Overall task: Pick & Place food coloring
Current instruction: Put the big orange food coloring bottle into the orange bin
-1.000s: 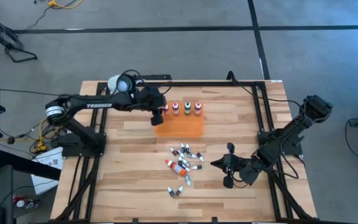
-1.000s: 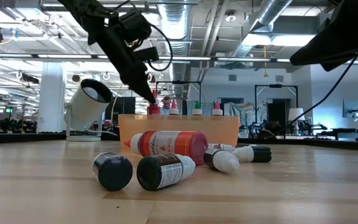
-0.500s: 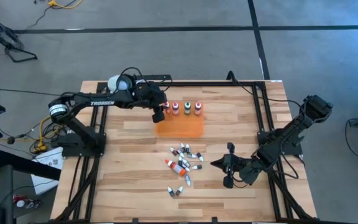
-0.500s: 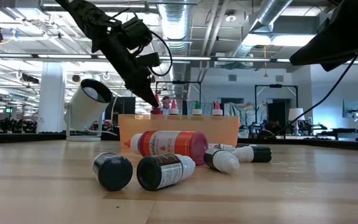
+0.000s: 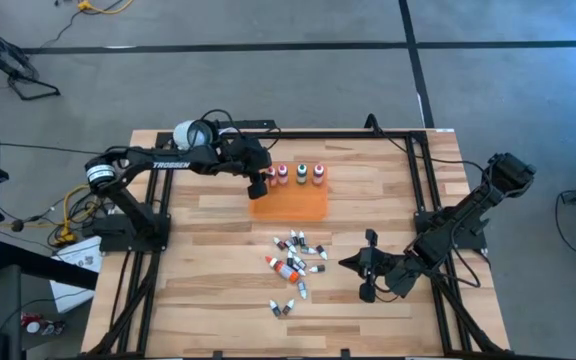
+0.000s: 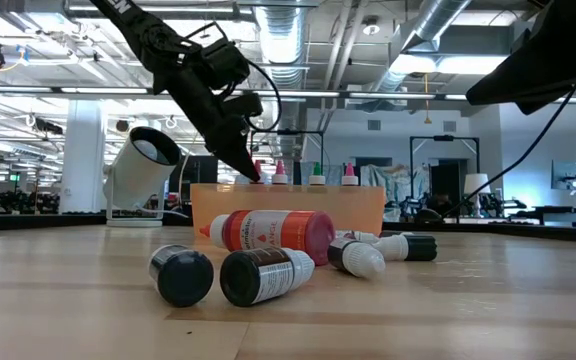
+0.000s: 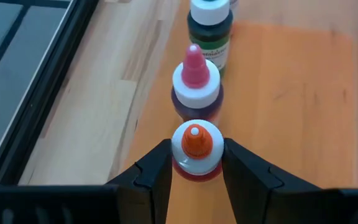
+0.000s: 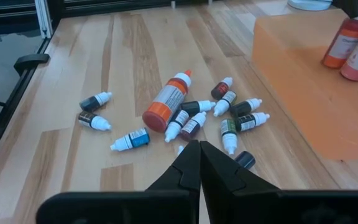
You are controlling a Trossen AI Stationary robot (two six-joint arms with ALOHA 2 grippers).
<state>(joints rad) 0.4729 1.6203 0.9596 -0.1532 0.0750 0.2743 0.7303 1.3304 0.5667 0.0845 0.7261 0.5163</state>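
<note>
My left gripper (image 5: 256, 186) is at the far left corner of the flat orange tray (image 5: 293, 206), part open around a red food coloring bottle (image 7: 194, 144) with a white cap and an orange tip. That bottle stands in line with three upright bottles (image 5: 301, 173) along the tray's far edge. Several small vials and one larger orange-red bottle (image 5: 288, 268) lie on their sides in a pile (image 8: 191, 115) on the table's middle. My right gripper (image 5: 368, 268) is shut, low over the table to the right of the pile. My left gripper (image 7: 194, 149) pinches the bottle's white cap (image 7: 194, 160) between its two fingers, one on each side. The fingers come slanting down from the table's left. The bottle stays upright, its red base (image 7: 194, 177) at the tray; whether it rests there I cannot tell.
A white lamp-like cylinder (image 5: 193, 133) stands at the table's far left, behind the left arm. Black frame rails (image 5: 418, 180) run along the table's sides. Bare wood lies between the tray and the pile and along the near edge.
My left gripper has come down a short way by the row of upright bottles, still part open. The right arm and the pile have kept still.
</note>
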